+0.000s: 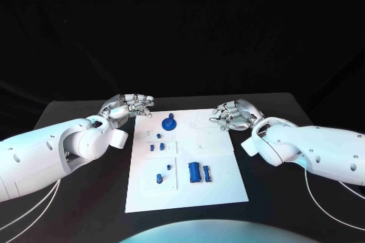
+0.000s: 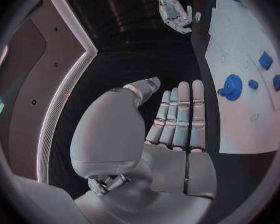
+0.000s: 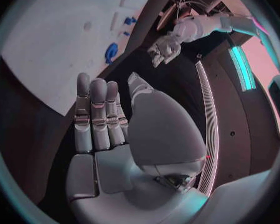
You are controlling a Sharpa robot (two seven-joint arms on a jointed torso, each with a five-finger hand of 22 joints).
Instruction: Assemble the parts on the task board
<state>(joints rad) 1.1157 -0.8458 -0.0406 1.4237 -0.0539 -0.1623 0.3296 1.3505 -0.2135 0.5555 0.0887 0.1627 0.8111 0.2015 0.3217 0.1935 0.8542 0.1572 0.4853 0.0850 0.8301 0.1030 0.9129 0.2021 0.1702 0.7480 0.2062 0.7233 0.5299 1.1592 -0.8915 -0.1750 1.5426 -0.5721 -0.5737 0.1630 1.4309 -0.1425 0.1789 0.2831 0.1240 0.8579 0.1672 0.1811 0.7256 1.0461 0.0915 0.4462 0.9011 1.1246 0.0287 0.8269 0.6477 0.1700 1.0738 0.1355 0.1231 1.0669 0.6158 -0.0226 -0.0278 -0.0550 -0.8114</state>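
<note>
Both hands empty at the far corners of the task board, parts lying on it.

Nearest to us on the black counter (image 1: 91, 201), the white task board (image 1: 198, 193) carries a blue cylinder (image 1: 195, 172) with a slim blue piece (image 1: 208, 172) just beside it, and a small blue part (image 1: 159, 177) in a recess toward the left-hand side. Farther on lie two small blue blocks (image 1: 157, 146), then a round blue disc part (image 1: 169, 122) near our left hand (image 1: 131, 106). That hand hovers off the board's far left corner, fingers straight and apart, holding nothing. Our right hand (image 1: 236, 115) sits over the far right corner, likewise empty with fingers extended.
</note>
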